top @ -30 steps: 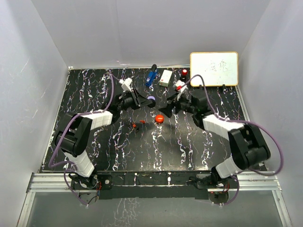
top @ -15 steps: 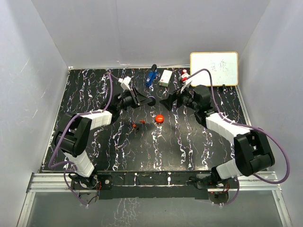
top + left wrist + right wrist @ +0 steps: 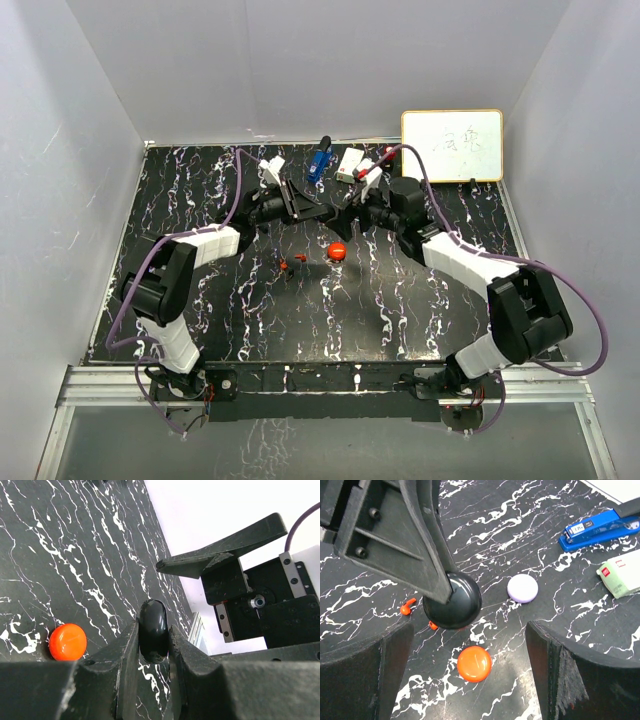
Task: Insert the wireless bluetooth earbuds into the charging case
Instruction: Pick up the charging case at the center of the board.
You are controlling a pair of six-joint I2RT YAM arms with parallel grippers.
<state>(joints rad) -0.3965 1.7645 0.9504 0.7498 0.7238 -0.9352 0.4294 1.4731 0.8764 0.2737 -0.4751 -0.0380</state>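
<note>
My left gripper (image 3: 153, 641) is shut edge-on on a glossy black round case (image 3: 153, 635), held above the table. From the right wrist the same black case (image 3: 452, 601) hangs from the left fingers (image 3: 427, 555). Two tiny red earbuds (image 3: 407, 606) (image 3: 433, 625) lie on the marble just past it, also showing in the top view (image 3: 284, 265) (image 3: 300, 258). My right gripper (image 3: 470, 645) is open wide, facing the black case, with a round red puck (image 3: 474, 663) on the table below the gap. The two grippers (image 3: 318, 213) (image 3: 347, 214) nearly meet.
A lilac puck (image 3: 522, 588) lies beyond the red one. A blue stapler (image 3: 600, 527) and a white-green box (image 3: 620, 572) sit at the back. A whiteboard (image 3: 452, 145) leans at the back right. The red puck (image 3: 337, 251) lies mid-table.
My right gripper has opened wider and swung left up to the left gripper. The left gripper has shifted slightly right, still holding the black case.
</note>
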